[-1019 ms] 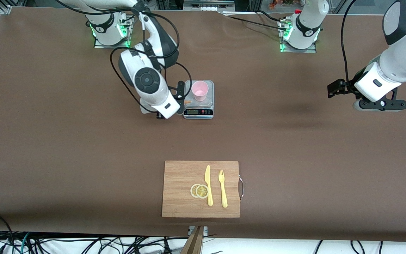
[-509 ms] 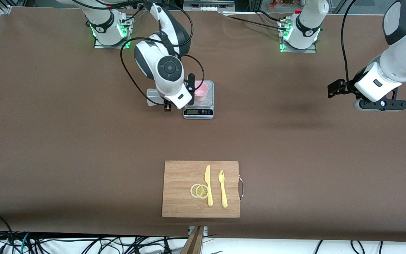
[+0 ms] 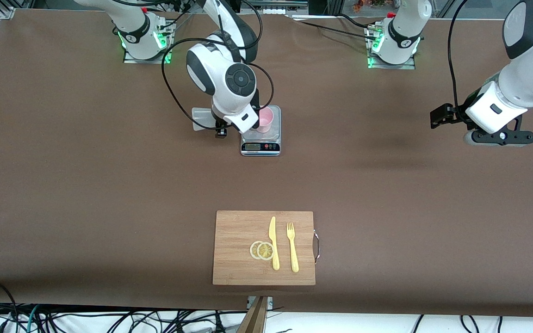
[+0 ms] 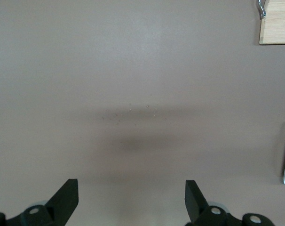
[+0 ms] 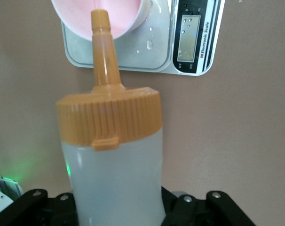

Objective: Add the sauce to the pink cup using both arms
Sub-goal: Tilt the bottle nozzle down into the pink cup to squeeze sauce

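Note:
The pink cup [image 3: 265, 119] stands on a small kitchen scale [image 3: 260, 147] between the arm bases. My right gripper [image 3: 222, 123] is shut on the sauce bottle [image 3: 201, 118], holding it tipped on its side beside the scale. In the right wrist view the whitish bottle [image 5: 115, 179] sits between the jaws. Its orange cap [image 5: 109, 117] points at the cup [image 5: 126, 14], with the nozzle tip over the cup's rim. No sauce is seen coming out. My left gripper [image 3: 438, 115] waits open and empty above bare table at the left arm's end; it also shows in its wrist view [image 4: 131, 197].
A wooden cutting board [image 3: 238, 226] lies nearer the front camera, with two lemon slices [image 3: 262, 250], a yellow knife [image 3: 273, 243] and a yellow fork [image 3: 292, 247]. Water drops lie on the scale's plate [image 5: 152, 42]. The board's corner [image 4: 276, 23] shows in the left wrist view.
My right arm has swung toward the cup and turned its wrist, bringing the tipped bottle's nozzle over the cup's rim. The left arm has not moved.

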